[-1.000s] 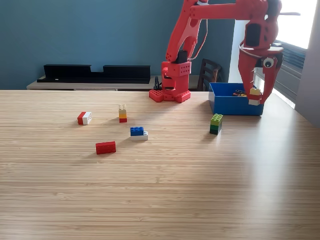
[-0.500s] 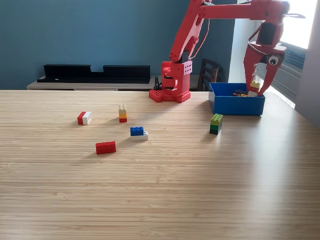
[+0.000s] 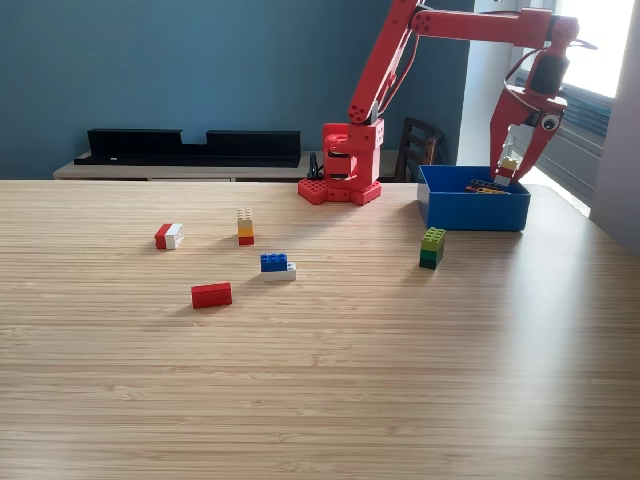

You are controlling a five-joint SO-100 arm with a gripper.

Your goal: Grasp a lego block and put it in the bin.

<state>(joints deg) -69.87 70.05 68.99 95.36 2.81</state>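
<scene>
Gripper point(image 3: 509, 168) over blue bin point(image 3: 470, 212), jaws clamping yellow-white block point(image 3: 508, 165). Release pending. Green block point(image 3: 432, 247) waits at bin's 7 o'clock.

Red arm point(image 3: 440, 40) showing over a blue bin point(image 3: 472, 212); green block point(image 3: 432, 246), red block point(image 3: 211, 294) sitting on pale wood-grain table point(image 3: 320, 380).
</scene>
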